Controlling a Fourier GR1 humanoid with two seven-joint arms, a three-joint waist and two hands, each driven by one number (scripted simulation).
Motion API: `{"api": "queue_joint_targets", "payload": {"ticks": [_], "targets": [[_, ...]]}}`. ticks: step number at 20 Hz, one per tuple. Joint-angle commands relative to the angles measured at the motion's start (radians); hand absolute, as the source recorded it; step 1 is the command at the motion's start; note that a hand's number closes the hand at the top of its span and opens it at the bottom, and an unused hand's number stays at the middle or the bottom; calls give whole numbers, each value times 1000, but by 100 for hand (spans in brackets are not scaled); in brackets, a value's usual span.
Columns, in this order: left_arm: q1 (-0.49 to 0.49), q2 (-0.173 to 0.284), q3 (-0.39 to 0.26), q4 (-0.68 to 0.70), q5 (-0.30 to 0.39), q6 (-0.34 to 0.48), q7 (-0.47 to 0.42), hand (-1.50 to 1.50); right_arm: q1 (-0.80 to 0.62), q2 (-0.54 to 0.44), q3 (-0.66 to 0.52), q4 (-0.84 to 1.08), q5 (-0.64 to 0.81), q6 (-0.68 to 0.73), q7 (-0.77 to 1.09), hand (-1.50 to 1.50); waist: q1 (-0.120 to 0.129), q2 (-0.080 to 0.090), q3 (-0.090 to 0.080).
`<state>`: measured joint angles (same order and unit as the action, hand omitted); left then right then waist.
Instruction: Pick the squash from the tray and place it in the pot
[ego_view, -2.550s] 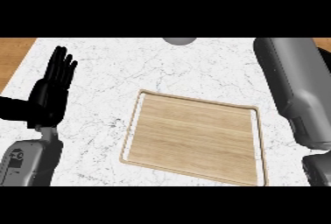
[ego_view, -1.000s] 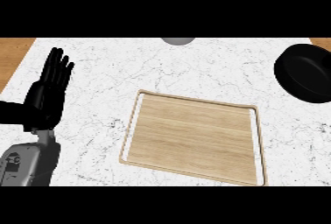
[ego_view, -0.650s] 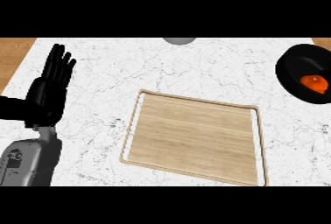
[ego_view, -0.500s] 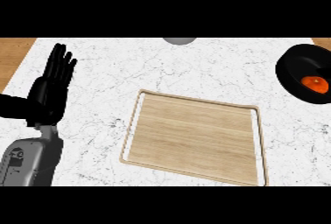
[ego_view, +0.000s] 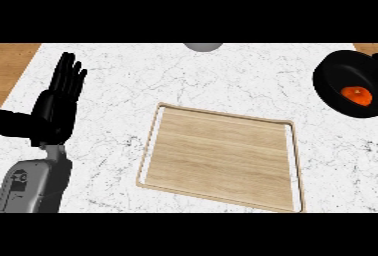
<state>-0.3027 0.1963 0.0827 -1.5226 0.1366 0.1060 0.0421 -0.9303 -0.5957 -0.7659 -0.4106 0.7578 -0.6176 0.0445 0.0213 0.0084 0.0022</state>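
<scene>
While the left hand (ego_view: 55, 102) rests open, the squash (ego_view: 357, 95) lies in the pot (ego_view: 334, 82).

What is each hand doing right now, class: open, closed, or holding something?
Left hand: open, fingers straight up, resting at the view's left, holding nothing.
Right hand: not in view.

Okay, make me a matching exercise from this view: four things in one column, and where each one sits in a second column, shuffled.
Things:
1. orange squash
2. pale wooden tray
3. black round pot
4. black left hand

Places:
A. middle of the white marble counter
B. at the view's left, open, fingers up
C. inside the pot
D. at the view's right edge

Pairs: 1-C, 2-A, 3-D, 4-B
</scene>
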Motion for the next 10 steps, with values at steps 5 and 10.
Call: {"api": "queue_joint_targets", "payload": {"ticks": [5, 10], "targets": [[2, -8, 0, -7, -28, 28, 13, 0, 109, -7, -132, -113, -233, 10, -210, -150, -23, -8, -1], [31, -9, 3, -4, -26, 11, -2, 0, 206, -16, -158, -215, -346, 76, -263, -150, -28, -11, -2]]}}
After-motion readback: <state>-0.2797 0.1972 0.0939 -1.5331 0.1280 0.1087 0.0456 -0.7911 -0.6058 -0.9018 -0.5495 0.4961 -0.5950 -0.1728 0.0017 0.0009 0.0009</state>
